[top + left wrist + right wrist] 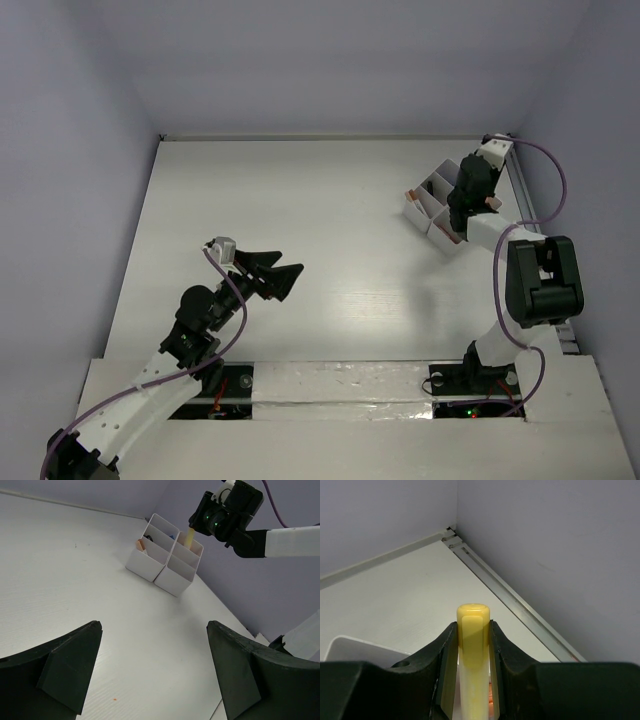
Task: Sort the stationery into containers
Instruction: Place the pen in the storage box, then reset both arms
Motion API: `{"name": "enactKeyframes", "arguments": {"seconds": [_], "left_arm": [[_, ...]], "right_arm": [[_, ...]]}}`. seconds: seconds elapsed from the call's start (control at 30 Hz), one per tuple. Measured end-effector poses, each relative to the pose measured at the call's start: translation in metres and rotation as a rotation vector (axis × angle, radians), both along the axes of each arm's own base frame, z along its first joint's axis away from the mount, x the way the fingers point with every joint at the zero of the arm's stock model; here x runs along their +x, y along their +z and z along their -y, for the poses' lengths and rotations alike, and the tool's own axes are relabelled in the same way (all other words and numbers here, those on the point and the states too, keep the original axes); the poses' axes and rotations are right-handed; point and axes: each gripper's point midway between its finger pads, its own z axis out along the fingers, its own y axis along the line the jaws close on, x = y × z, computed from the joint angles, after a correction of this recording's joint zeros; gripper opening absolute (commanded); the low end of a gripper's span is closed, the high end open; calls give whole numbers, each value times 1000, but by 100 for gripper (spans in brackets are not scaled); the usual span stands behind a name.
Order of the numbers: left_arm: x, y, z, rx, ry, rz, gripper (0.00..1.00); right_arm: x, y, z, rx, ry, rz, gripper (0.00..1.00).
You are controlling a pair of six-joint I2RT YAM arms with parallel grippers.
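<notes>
1. The right gripper (472, 626) pinches the yellow tube (473, 665) between both fingers. The tube's rounded end stands out a little above the fingertips.
2. The tube hangs in the air over the white organiser tray (150, 566). The tray stands on the table (300, 200) at its far right, close to the side wall.
3. The tube's long axis runs nearly upright, crosswise to the fingers. Its free end points down at 1 compartment in the tray's row nearest the right arm, so the target lies directly under the jaws.
4. From the left wrist view I cannot tell whether the free end has passed below the rim or only hovers at it.
5. The left gripper (278, 270) has its jaws spread wide and holds nothing. It sits well apart from the tray on the near left, so the right arm is plainly the nearer one.
6. The next move is probably a short straight descent followed by opening the fingers. The likely risk is the tube catching a thin divider wall and tipping out.
7. Other compartments hold something orange and something dark, both too small to name.
</notes>
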Motion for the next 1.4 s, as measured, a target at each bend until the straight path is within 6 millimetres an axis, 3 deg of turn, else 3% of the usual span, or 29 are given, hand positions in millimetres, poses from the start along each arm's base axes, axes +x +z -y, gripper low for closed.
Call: {"name": "enactKeyframes", "arguments": {"seconds": [0.23, 0.5, 0.67, 0.83, 0.93, 1.0, 1.03, 1.13, 1.27, 1.4], "left_arm": [[1, 0, -1, -1, 6, -1, 84], [2, -1, -1, 0, 9, -3, 84], [3, -2, -1, 3, 16, -8, 85], [4, -4, -2, 0, 23, -20, 85], [4, -3, -2, -11, 25, -28, 86], [5, -2, -2, -19, 29, -39, 87], [5, 0, -3, -21, 31, -45, 87], [5, 16, -4, -44, 39, -46, 89], [2, 53, -9, -95, 52, -9, 92], [-4, 97, -21, -132, 82, 44, 95]], "right_arm": [[2, -4, -3, 19, 14, 6, 15], [0, 5, -11, 81, 59, 58, 67], [-9, 36, -16, 131, 93, 142, 84], [-27, 73, -27, 217, 158, 252, 85], [-42, 99, -42, 308, 247, 340, 78], [-54, 117, -62, 391, 357, 405, 63], [-60, 127, -72, 427, 417, 436, 99], [-81, 152, -113, 540, 644, 491, 100], [-112, 174, -168, 644, 958, 474, 100], [-157, 190, -204, 695, 1201, 452, 100]]}}
